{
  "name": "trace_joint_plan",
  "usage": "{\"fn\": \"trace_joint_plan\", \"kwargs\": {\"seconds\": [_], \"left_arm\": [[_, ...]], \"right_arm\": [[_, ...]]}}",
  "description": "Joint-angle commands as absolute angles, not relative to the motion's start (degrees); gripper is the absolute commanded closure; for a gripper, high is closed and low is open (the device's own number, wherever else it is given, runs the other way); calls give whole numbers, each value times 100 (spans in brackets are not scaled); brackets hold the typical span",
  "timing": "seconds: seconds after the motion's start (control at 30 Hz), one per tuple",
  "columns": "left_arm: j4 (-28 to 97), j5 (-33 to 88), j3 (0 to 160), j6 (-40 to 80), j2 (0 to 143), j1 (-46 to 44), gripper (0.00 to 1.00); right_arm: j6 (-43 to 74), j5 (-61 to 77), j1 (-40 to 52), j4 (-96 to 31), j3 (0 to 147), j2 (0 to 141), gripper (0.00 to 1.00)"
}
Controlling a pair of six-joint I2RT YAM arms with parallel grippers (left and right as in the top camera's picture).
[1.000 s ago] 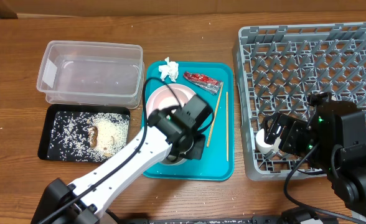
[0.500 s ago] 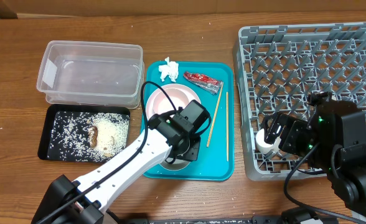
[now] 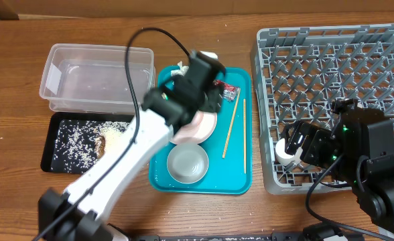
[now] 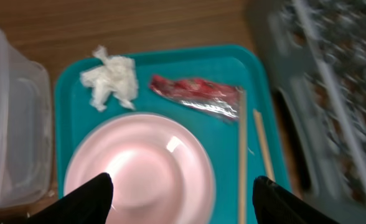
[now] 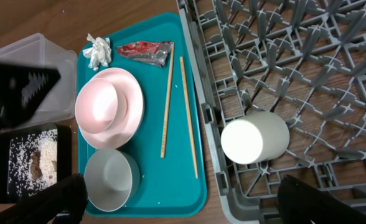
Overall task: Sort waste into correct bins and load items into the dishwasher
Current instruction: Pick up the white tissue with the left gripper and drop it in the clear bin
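My left gripper (image 4: 183, 202) is open and empty, hovering over the pale pink plate (image 4: 139, 168) on the teal tray (image 3: 234, 175). Beyond the plate lie the crumpled white tissue (image 4: 111, 81) and the red wrapper (image 4: 195, 96). Two chopsticks (image 4: 242, 162) lie along the tray's right side. A white bowl (image 3: 187, 163) stands free at the tray's near end. My right gripper (image 5: 183, 190) hangs open by the near left corner of the grey dish rack (image 3: 338, 73). A small white cup (image 5: 254, 137) stands upside down in the rack there.
The clear tub (image 3: 96, 77) stands left of the teal tray. In front of the tub is the black tray (image 3: 63, 144), holding rice and brown scraps. My left arm (image 3: 126, 161) crosses over the black tray's right end.
My left gripper opened and let go of the white bowl at the tray's near end. It then rose and swung to the far end, over the plate. The right arm stayed still.
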State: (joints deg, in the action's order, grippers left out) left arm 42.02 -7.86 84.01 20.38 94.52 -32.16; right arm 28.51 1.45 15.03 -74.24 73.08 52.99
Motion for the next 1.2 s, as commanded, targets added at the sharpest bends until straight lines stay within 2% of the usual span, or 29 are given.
{"fn": "trace_joint_plan", "kwargs": {"seconds": [0.0, 0.17, 0.4, 0.67, 0.77, 1.0, 1.17], "left_arm": [[3785, 270, 8521, 1815, 10256, -2346, 27], [3251, 410, 8705, 1708, 11050, -1903, 22], [2429, 255, 8729, 1166, 11804, -1981, 17], [1911, -360, 8729, 1179, 12479, -1977, 19], [1835, -357, 8729, 1203, 12613, -1977, 32], [2060, -301, 9085, 1441, 12543, -1977, 94], [3081, -150, 9944, 1466, 12309, -1979, 96]], "right_arm": [[2853, 115, 1483, -7408, 7426, 5312, 0], [2853, 115, 1483, -7430, 7422, 5411, 0], [2853, 117, 1483, -7557, 7422, 5708, 0], [2851, 117, 1483, -7642, 7422, 6010, 0], [2808, 113, 1483, -7609, 7424, 6001, 0], [2655, -106, 1483, -7046, 7432, 5262, 0], [2657, -445, 1483, -6766, 7432, 4646, 0]]}}
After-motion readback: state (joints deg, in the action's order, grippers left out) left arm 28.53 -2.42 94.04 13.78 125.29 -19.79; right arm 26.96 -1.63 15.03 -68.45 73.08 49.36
